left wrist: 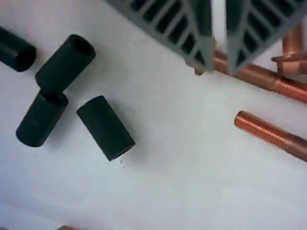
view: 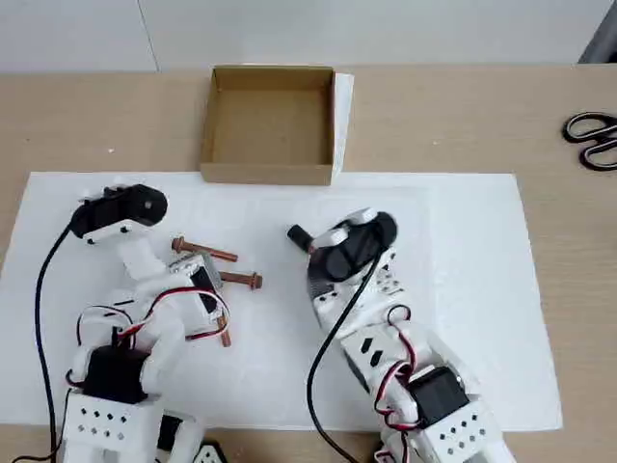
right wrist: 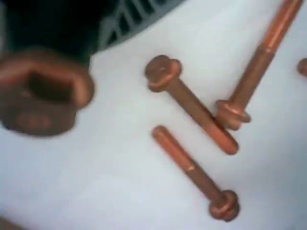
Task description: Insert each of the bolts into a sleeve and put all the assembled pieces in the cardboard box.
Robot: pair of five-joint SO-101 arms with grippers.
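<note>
My right gripper [view: 307,241] sits mid-paper, shut on a black sleeve [view: 297,233] with a copper bolt in it. The bolt's head [right wrist: 43,93] looms close in the right wrist view, below a grey finger [right wrist: 134,19]. Three loose copper bolts [right wrist: 192,103] [right wrist: 194,172] [right wrist: 259,57] lie on the paper beyond it. My left gripper [left wrist: 218,64] hangs shut, a thin slit between its fingers, its tips over the end of a copper bolt [left wrist: 259,76]. Several black sleeves [left wrist: 64,62] [left wrist: 105,127] lie beside it. In the high view the left gripper [view: 207,280] is among the bolts [view: 204,251].
The open cardboard box [view: 268,174] stands at the back, touching the far edge of the white paper [view: 463,289]. Scissors [view: 593,140] lie on the wooden table at the far right. Arm cables trail near both bases.
</note>
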